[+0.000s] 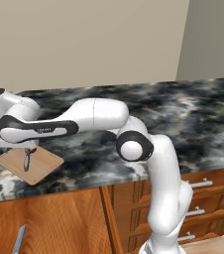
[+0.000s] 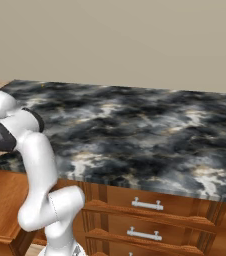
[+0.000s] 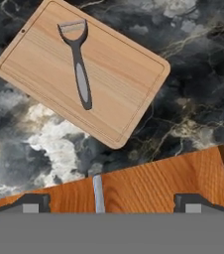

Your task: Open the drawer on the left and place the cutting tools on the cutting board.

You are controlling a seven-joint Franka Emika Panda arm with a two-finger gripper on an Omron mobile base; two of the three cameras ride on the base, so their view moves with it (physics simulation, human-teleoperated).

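Currently: gripper (image 3: 109,204) hanging spread and empty above counter (image 3: 198,74); peeler (image 3: 78,64) lying on cutting board (image 3: 129,74); knife (image 1: 19,240) waiting in opened drawer (image 3: 163,178), needing transfer; task judged roughly half complete.

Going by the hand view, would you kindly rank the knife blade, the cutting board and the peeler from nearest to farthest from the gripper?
1. Knife blade: in the open drawer, between the fingertips of the open gripper.
2. Cutting board: on the counter beyond the drawer, its near corner closest.
3. Peeler: lying on the board, toward its far side.
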